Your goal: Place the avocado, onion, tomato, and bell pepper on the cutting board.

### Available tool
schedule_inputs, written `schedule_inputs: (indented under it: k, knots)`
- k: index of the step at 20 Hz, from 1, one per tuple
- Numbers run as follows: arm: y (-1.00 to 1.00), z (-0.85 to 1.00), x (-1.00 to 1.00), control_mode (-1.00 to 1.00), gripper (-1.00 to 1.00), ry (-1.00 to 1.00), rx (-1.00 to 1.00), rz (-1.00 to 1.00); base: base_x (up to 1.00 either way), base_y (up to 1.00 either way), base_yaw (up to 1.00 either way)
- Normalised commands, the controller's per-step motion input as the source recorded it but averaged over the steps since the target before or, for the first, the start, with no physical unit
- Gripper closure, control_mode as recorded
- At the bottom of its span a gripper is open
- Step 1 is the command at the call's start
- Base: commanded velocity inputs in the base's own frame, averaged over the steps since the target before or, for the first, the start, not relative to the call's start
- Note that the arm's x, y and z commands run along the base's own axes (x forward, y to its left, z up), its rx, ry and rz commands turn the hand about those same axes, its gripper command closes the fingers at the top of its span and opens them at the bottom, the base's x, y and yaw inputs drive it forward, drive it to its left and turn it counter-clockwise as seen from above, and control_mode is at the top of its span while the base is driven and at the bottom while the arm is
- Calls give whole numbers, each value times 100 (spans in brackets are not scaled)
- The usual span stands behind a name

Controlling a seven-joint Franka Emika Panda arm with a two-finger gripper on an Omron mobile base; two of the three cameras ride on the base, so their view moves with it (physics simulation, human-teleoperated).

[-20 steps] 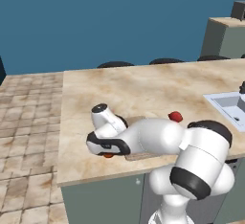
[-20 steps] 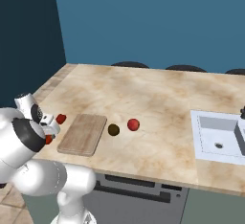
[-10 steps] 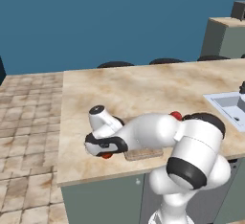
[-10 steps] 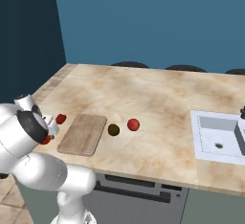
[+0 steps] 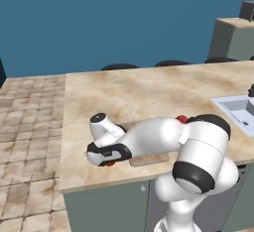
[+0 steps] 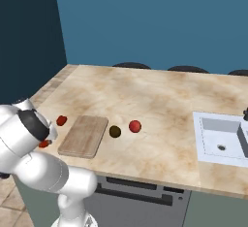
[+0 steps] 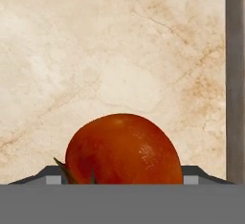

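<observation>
Left base view: arm folded low over the near left of the worktop (image 5: 149, 92), tool (image 5: 108, 162) down on a red-orange tomato (image 5: 109, 163) just left of the cutting board (image 5: 149, 159). Right base view: bell pepper (image 6: 61, 120) left of the board, avocado (image 6: 115, 131) and onion (image 6: 135, 126) right of it. Hand view: tomato (image 7: 123, 150) sits low between the tips; whether they pinch it I cannot tell, and a round skin near the worktop edge could squirt out and roll off.

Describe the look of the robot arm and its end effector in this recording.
A glossy white arm built of rounded, bulbous segments, with black bands at the joints. The end effector has a white housing with a black band. No cables are visible.
</observation>
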Motion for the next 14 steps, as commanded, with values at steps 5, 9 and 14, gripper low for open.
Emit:
schedule_inputs:
  k: [5,9,14]
  knots:
    - [2,-4,-2,-100,100,0,0,0,0,0,0]
    - [0,7,0,-100,100,-1,0,0,0,0,0]
    - [-23,45,0,-100,100,-12,3,0,0,0,0]
